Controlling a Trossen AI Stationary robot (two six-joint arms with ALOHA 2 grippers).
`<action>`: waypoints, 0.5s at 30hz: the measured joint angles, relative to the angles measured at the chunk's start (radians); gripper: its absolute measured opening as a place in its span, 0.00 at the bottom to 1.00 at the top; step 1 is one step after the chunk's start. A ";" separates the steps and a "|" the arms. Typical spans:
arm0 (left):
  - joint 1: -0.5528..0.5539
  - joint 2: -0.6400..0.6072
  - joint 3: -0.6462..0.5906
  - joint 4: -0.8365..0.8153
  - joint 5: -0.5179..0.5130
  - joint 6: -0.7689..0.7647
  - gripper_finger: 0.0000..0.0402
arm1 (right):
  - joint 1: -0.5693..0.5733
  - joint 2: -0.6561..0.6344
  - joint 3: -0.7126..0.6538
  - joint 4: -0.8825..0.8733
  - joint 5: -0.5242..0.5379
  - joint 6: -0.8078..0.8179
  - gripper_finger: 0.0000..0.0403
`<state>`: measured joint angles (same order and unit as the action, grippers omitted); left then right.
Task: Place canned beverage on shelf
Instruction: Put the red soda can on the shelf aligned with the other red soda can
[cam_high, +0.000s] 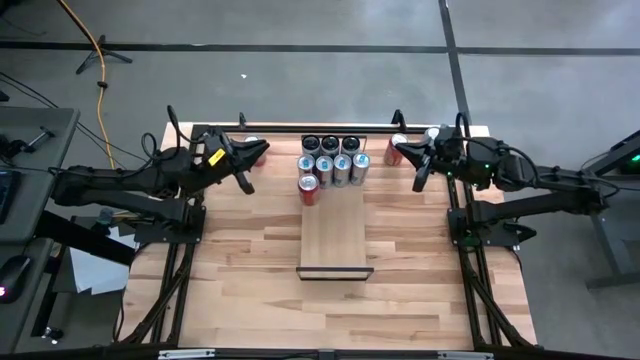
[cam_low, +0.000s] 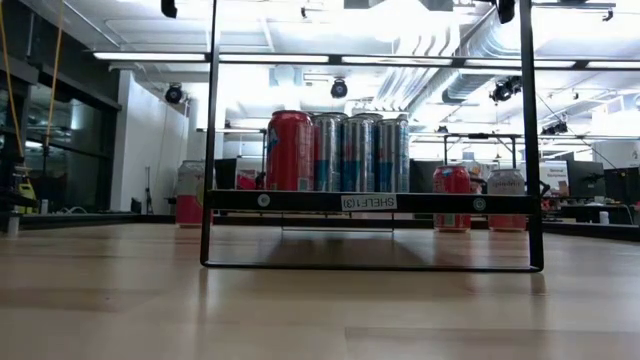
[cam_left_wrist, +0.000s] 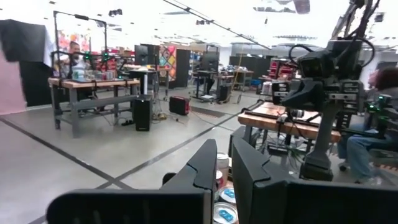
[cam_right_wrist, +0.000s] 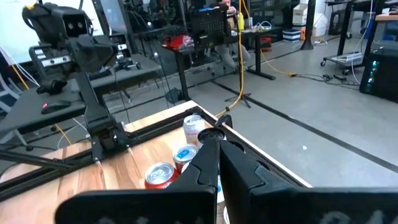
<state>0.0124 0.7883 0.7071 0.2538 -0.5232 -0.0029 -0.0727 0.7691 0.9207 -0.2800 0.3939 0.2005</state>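
Observation:
The shelf (cam_high: 335, 238) is a pale plank with a dark frame, lying mid-table and running from near to far; the low view shows its near end frame (cam_low: 370, 202). Several cans stand on its far end (cam_high: 330, 165): silver-blue ones (cam_low: 345, 152) and a red one (cam_high: 310, 190) (cam_low: 289, 150). My left gripper (cam_high: 243, 181) hangs at the far left, shut and empty, beside a red can (cam_high: 258, 150) standing on the table. My right gripper (cam_high: 418, 181) hangs at the far right, shut and empty, near a red can (cam_high: 395, 150) and a pale can (cam_high: 432, 135).
The shelf's near half (cam_high: 335, 250) is bare wood. The loose cans stand along the table's far edge, on both sides of the shelf (cam_low: 190, 193) (cam_low: 451, 195) (cam_low: 506, 195). Dark frame rails (cam_high: 455, 230) run along the table's sides. The room beyond holds benches and people.

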 joint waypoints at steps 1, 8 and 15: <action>0.000 0.000 0.000 0.000 -0.009 0.000 0.04 | 0.000 0.003 0.000 -0.001 0.000 0.000 0.00; 0.000 0.000 0.000 0.003 -0.025 0.011 0.08 | 0.000 0.019 0.000 -0.002 0.006 0.005 0.00; 0.000 0.000 0.000 0.003 -0.060 0.015 0.11 | 0.000 0.023 0.000 -0.001 0.083 0.022 0.00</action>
<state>0.0126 0.7879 0.7067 0.2565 -0.5833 0.0124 -0.0727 0.7921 0.9207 -0.2809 0.4772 0.2228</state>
